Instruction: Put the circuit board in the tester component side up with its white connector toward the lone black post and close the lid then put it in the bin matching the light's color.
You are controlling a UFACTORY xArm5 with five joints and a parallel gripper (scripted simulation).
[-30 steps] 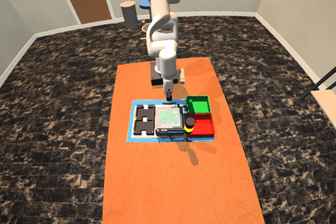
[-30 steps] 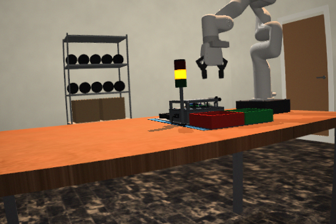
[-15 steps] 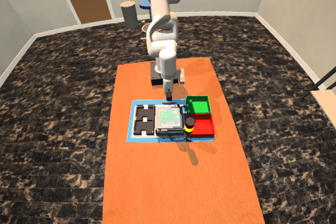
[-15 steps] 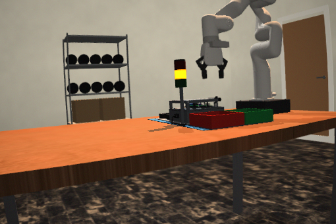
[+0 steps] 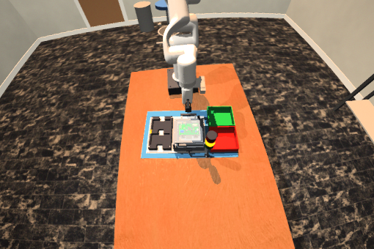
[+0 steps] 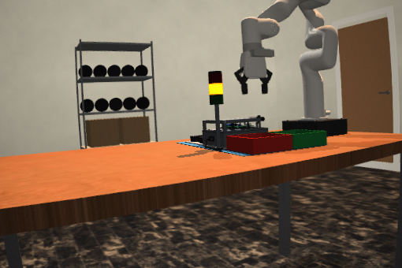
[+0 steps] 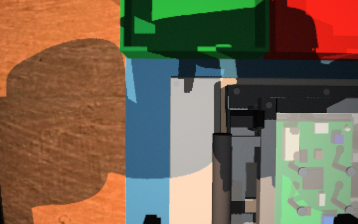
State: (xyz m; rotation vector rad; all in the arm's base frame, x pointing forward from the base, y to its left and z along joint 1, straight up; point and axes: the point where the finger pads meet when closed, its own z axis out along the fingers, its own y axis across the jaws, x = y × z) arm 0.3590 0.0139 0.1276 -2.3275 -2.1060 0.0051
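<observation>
The circuit board (image 5: 188,129) (image 7: 312,180) lies component side up in the tester, seen through the clear lid. The lid lies down flat over it; I cannot make out the hook's hold. A dark round bar (image 7: 222,180) runs along the tester's edge on the robot's side. The signal light (image 5: 210,142) (image 6: 215,88) glows yellow. My gripper (image 5: 188,109) (image 6: 254,93) (image 7: 248,220) is open and empty, high above the tester's robot-side edge. The green bin (image 6: 310,139) (image 5: 219,108) and the red bin (image 6: 258,144) (image 5: 226,149) stand side by side beside the tester, both empty.
The black tray (image 5: 161,127) with empty pockets lies on the tester's other side from the bins. The signal light's thin pole (image 6: 217,114) rises between the tester and the red bin. A blue mat (image 5: 144,146) (image 7: 147,150) lies beneath.
</observation>
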